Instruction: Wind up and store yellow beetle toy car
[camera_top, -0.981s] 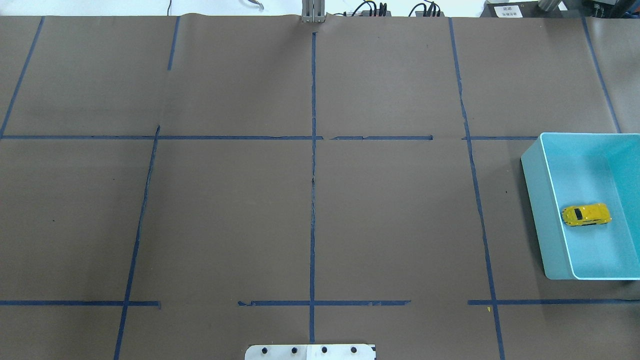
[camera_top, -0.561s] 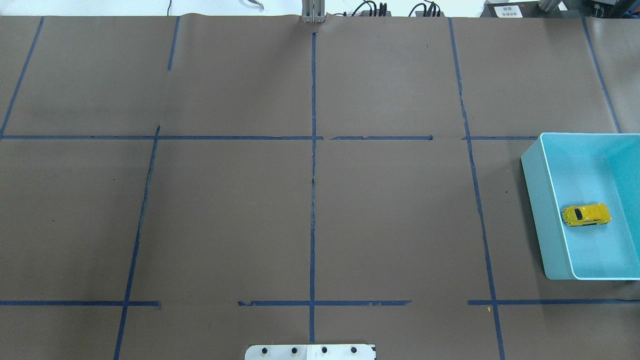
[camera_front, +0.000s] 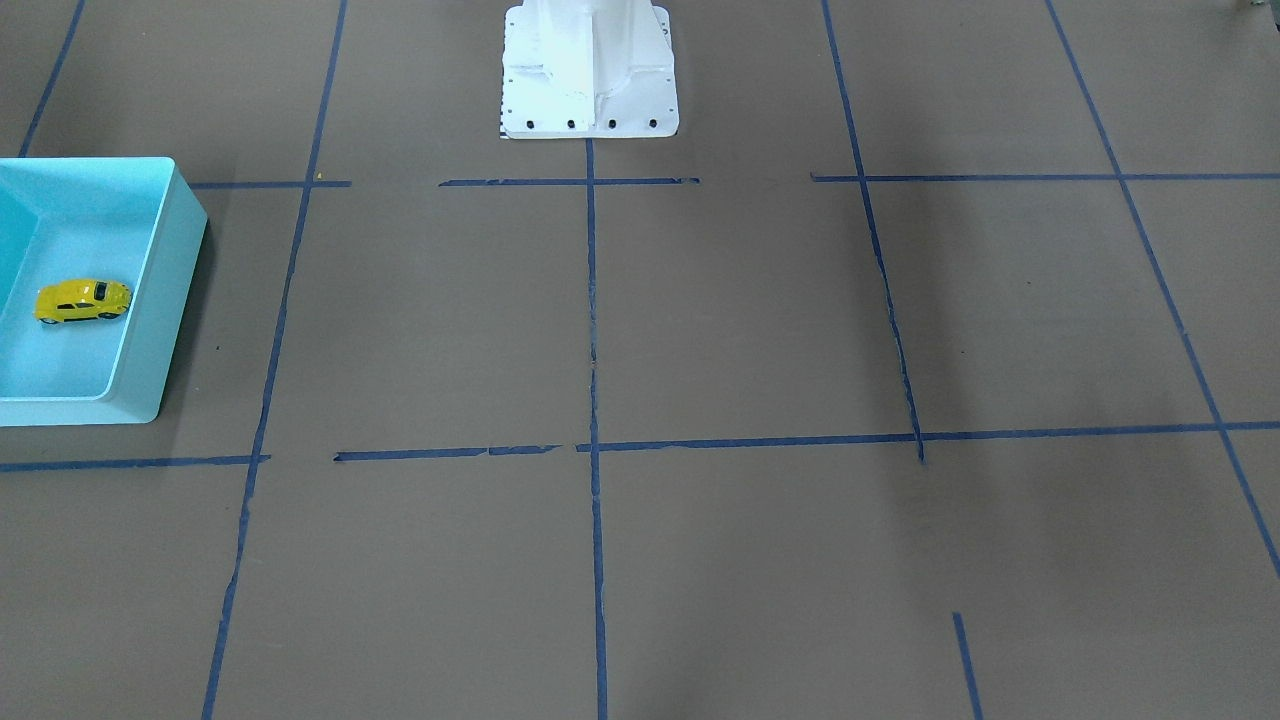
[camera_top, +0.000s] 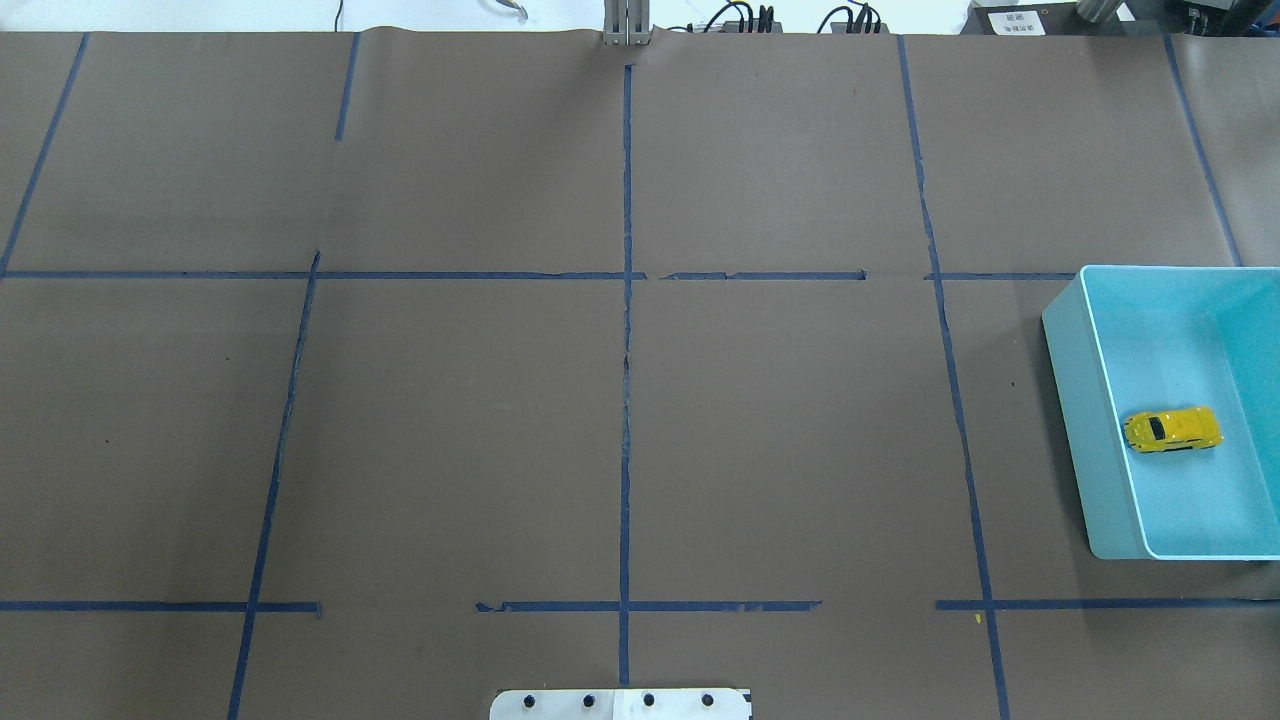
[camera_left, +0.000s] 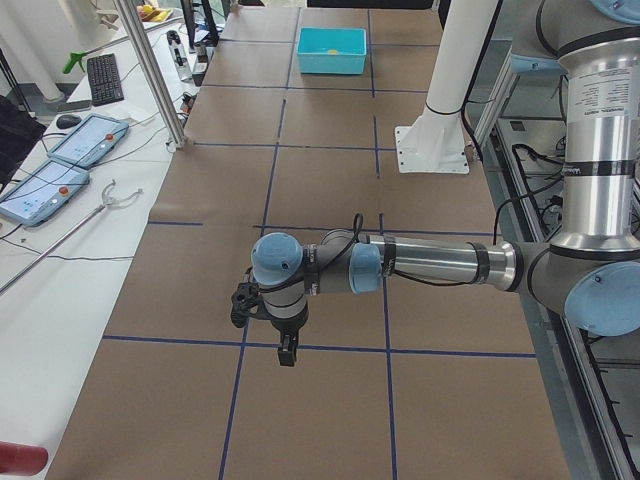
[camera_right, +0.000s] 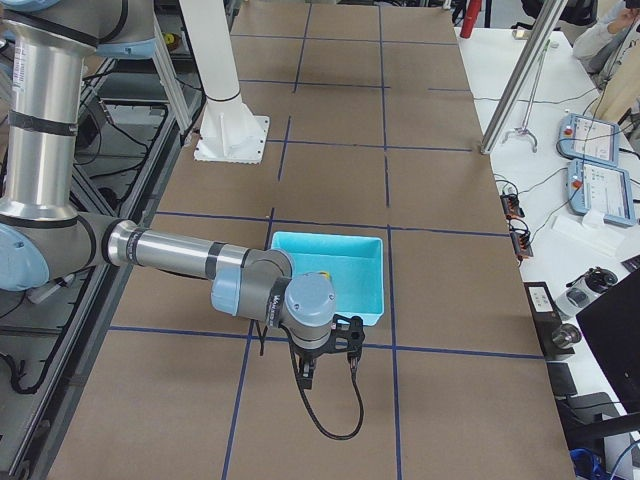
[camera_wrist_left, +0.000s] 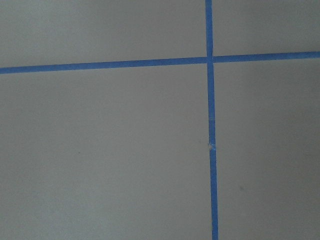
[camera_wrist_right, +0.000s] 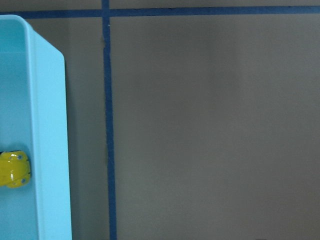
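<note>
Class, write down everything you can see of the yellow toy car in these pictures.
The car is tiny, bright yellow and glossy, plastic or painted metal by its look. It has a rounded beetle body, dark windows and small black wheels. It stands upright on its wheels on the floor of the light blue bin, which is far larger. One end is close to the bin's wall nearest the table's middle; whether it touches that wall is unclear. Nothing else touches it.
</note>
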